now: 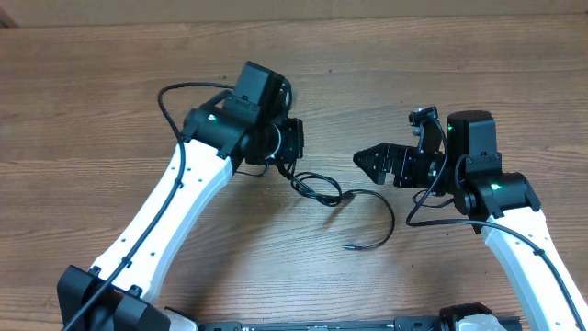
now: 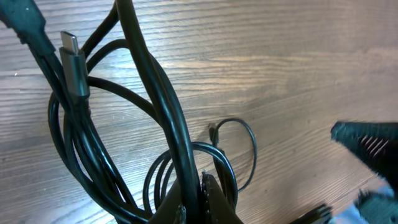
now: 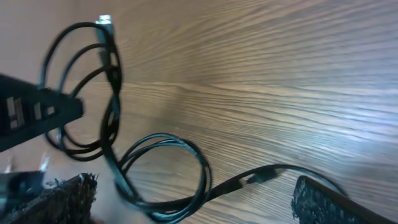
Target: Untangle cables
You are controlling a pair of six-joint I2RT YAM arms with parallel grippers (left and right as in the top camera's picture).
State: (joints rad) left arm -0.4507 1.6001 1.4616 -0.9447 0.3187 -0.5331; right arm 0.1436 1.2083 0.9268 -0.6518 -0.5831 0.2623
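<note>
The cables [image 1: 319,189] are thin black cords bunched in loops, hanging from my left gripper above the wooden table. One strand curves right and ends in a small plug [image 1: 350,246]. My left gripper [image 1: 290,158] sits at the bunch's left end. In the left wrist view it [image 2: 202,202] is shut on one thick black strand, with the looped cables [image 2: 93,149] and a silver-tipped plug [image 2: 74,59] hanging past it. My right gripper [image 1: 365,159] stands open just right of the bunch, apart from it. In the right wrist view its fingers [image 3: 68,199] spread wide, with cable loops [image 3: 165,180] hanging below between them.
The table [image 1: 459,55] is bare brown wood all round. The two grippers face each other closely across the cable bunch. The white arms [image 1: 165,211] with their own thicker black wires reach in from the near edge.
</note>
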